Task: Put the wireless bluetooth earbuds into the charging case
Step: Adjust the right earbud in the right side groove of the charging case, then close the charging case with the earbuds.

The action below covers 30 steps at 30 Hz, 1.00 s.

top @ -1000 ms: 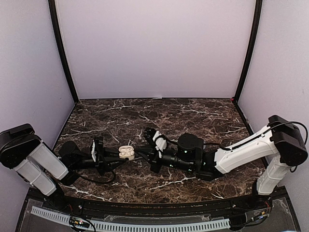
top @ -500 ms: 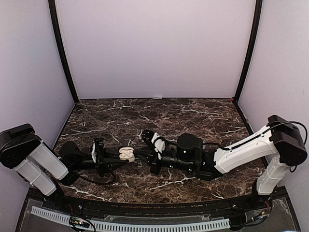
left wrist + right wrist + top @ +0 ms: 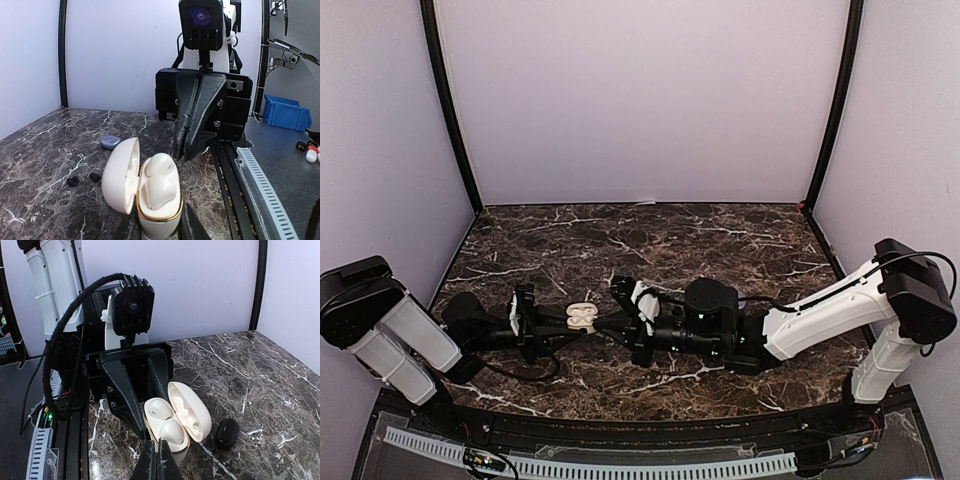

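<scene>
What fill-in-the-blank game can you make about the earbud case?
The white case, gripped by the left pincer, has its lid ___.
Inside it sit ___ white earbuds.
The right pincer near it is ___.
Missing words: open, two, shut.

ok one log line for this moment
left gripper: shut on case | right gripper: shut, tips beside case | lid: open | buds: two white, in case | step: lid not yet closed
</scene>
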Tool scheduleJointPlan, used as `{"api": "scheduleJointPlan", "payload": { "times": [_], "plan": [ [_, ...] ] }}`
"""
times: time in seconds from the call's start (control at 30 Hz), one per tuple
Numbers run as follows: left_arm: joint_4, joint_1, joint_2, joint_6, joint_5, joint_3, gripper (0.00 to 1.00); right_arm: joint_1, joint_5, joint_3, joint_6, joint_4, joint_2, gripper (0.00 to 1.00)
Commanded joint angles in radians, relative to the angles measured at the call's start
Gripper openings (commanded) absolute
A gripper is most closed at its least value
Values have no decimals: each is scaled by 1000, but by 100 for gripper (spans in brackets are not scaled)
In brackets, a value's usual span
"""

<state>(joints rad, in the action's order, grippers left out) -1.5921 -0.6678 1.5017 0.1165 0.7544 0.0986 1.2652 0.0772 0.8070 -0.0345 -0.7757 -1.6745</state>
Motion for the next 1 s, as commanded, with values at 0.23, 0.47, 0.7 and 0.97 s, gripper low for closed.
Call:
{"api": "scheduleJointPlan", "payload": {
  "times": [0.23, 0.47, 0.7, 0.97],
  "plan": [
    [-20, -3, -5, -6, 2, 19, 7, 6, -165, -106, -16, -64, 120, 0],
    [-37, -6, 16, 1, 42, 30, 7, -82, -46, -43, -94, 98, 96, 0],
    [-43, -14, 26, -3, 103, 37, 7, -102, 122, 85, -113, 187, -34, 0],
    [-3, -20, 45, 3, 138, 62, 5, -104, 248, 119, -108, 119, -75, 0]
  ]
}}
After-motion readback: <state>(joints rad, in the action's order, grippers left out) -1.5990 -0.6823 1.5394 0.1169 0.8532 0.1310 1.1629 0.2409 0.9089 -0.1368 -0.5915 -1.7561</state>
